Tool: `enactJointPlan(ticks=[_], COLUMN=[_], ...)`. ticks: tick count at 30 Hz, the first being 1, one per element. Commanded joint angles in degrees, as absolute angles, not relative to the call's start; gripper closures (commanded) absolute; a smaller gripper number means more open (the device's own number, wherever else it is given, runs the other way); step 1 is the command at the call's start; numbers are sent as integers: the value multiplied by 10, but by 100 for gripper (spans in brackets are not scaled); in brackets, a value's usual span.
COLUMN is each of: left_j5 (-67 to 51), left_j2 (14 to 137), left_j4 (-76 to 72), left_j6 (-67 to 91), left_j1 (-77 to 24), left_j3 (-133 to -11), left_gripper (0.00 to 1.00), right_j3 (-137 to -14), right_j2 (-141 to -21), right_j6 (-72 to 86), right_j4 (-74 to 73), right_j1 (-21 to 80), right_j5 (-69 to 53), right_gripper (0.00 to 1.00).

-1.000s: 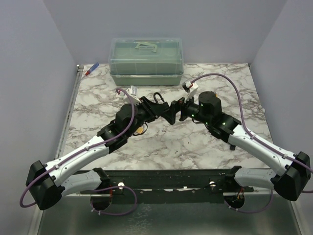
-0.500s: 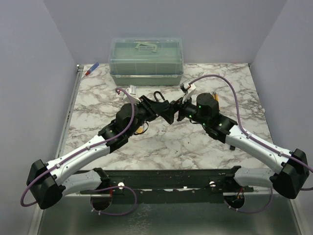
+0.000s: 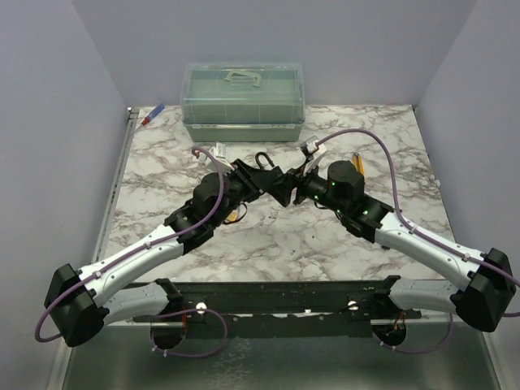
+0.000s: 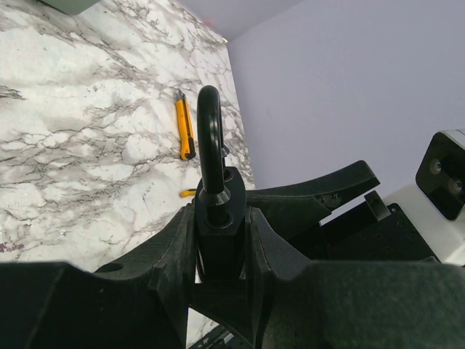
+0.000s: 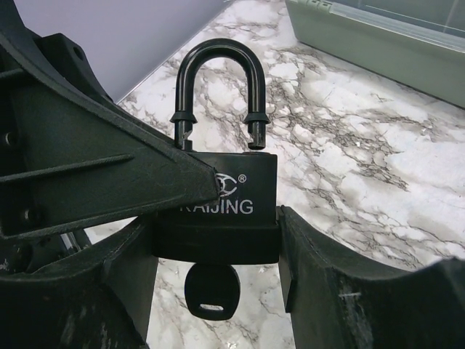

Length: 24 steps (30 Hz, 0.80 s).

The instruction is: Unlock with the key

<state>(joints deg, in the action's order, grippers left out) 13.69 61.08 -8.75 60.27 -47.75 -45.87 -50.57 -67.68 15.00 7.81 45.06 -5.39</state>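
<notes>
**Small, stiff, easy to fumble: pinch the head, turn straight**

Top view: left gripper [image 3: 276, 183] and right gripper [image 3: 302, 188] nose to nose above the middle of the marble table [image 3: 268, 236]. Too dark and small there to resolve anything finer.

Left wrist: clenched on the body of the black padlock [image 4: 218, 225], shackle up, held off the table. Rigid, heavy-looking metal, well braced by that clamp.

Right wrist: seated in the keyhole under the padlock, the key [image 5: 211, 291], with only its rounded black head showing. Flanked by the right fingers [image 5: 320, 283], closed on the padlock body, clear of the head. Judged light, stiff and slick, with a thin shaft liable to bend. Best pinched flat across the head's two faces, then twisted about the shaft's axis, without side load.
</notes>
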Motion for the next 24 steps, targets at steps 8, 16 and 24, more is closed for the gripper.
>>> enactJointPlan(ticks=[8, 16, 24], left_j5=[131, 93, -49], left_j2=[559, 491, 453], left_j4=[-130, -85, -107], left_j6=[531, 464, 417], left_j1=[-480, -465, -453], left_j3=[-424, -405, -415], left_gripper=[7, 6, 18], right_j3=[-464, -443, -458], right_j2=[-610, -540, -511], right_j6=[165, 179, 187], right_j4=[88, 71, 74], right_j1=[449, 449, 449], right_j5=[-50, -153, -347], right_gripper=[99, 99, 99])
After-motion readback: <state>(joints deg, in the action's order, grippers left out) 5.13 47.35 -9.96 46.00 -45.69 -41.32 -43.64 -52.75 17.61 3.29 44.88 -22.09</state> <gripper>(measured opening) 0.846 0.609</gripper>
